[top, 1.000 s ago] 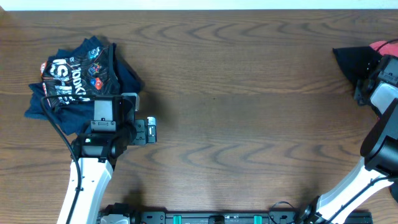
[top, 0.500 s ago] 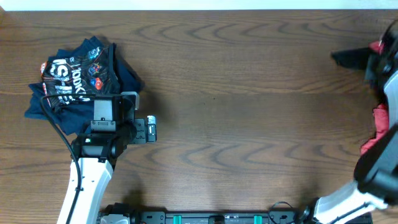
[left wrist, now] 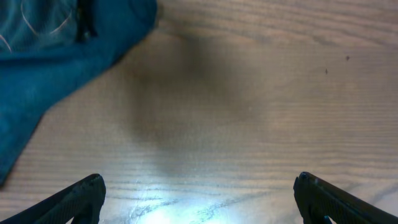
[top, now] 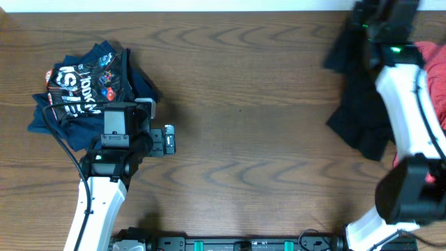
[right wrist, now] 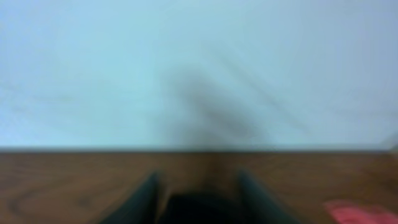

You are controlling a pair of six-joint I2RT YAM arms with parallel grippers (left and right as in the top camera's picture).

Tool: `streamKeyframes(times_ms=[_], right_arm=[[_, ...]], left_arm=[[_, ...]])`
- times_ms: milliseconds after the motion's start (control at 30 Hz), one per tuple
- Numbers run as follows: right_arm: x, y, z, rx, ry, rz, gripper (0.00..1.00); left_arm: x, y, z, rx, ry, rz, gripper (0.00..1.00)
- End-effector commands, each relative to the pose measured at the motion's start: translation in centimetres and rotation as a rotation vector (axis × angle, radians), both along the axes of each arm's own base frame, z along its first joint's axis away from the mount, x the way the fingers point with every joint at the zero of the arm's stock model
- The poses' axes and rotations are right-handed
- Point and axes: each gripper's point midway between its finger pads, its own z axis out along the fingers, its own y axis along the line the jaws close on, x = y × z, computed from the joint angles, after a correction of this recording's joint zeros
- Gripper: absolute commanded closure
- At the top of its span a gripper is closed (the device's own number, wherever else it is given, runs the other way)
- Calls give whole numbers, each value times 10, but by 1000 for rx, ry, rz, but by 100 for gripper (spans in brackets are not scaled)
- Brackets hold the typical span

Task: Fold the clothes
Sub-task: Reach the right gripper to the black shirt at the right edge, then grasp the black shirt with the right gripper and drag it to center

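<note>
At the two-o'clock corner of the desk (top: 265, 139), the right gripper (right wrist: 199, 193) looks pinched on the black T-shirt (top: 359, 111), which hangs crumpled toward six o'clock from it, long axis twelve-to-six. Far off at nine o'clock, the left gripper (top: 170, 141) gapes wide and empty just beside the navy printed garment (top: 90, 87); spreading the shirt likely falls to the nearer right gripper.

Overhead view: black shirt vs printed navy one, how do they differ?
The black shirt is plain; the printed navy garment carries white lettering and coloured patches. The black shirt is stretched long, seemingly gripped by the right pincer; the printed navy garment lies crumpled on the table. The black shirt is at the right, the printed navy garment at the left. Neither is neatly folded.
</note>
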Motion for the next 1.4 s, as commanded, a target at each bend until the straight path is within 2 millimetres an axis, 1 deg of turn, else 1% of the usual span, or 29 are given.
streamKeyframes(times_ms=[0,33,67,100,133,167,200,333,400,433,500,600,667,733,833,933,967,1000,1067,1100,1133,1167,1200,1267,1367], right_arm=[[10,32,-17,58,8,59,39],[11,33,-28,54,37,53,23],[9,30,-38,47,71,35,15],[6,25,-48,36,111,11,4],[1,21,-56,28,147,-7,1],[-7,14,-70,16,211,-32,1],[-15,10,-79,12,262,-43,1],[-58,-8,-126,8,523,-82,1],[-76,-19,-151,26,628,-130,1],[-81,-25,-161,37,652,-159,1],[-82,-34,-177,66,667,-206,1],[-76,-46,-200,121,666,-268,1],[-68,-46,-213,157,660,-261,1],[-60,-42,-225,183,652,-235,4],[-50,-40,-245,194,646,-221,12],[-47,-40,-264,196,659,-224,26],[-47,-40,-269,199,666,-228,29],[-47,-40,-272,199,669,-229,32],[-46,-41,-274,199,667,-229,43],[-45,-41,-273,198,662,-228,51],[-43,-41,-270,190,652,-224,66],[-42,-42,-266,187,643,-220,88],[-40,-41,-262,182,634,-215,99],[-36,-37,-246,189,606,-196,99],[-29,-16,-209,205,538,-102,99]], left_arm=[[6,0,8,-4,-29,4,2],[6,0,8,-4,-29,4,2],[6,0,8,-4,-28,4,2],[6,0,7,-4,-27,4,2],[5,0,7,-3,-24,4,2],[5,0,7,-3,-24,4,2],[5,0,7,-3,-24,4,2],[6,0,8,-4,-29,4,2],[6,0,8,-4,-29,4,2],[6,0,8,-4,-29,4,2],[6,0,8,-4,-29,4,2],[6,0,8,-4,-29,4,2],[6,0,8,-4,-29,4,2],[6,0,8,-4,-28,4,2],[6,0,8,-4,-28,4,2],[6,0,8,-4,-28,4,2],[6,0,8,-4,-28,4,2],[6,0,8,-4,-28,4,2],[6,0,8,-4,-29,4,2],[6,0,8,-4,-29,4,2],[6,0,8,-4,-29,4,2],[6,0,8,-4,-29,4,2],[6,0,8,-4,-29,4,2],[6,0,8,-4,-29,4,2],[6,0,8,-4,-29,4,2]])
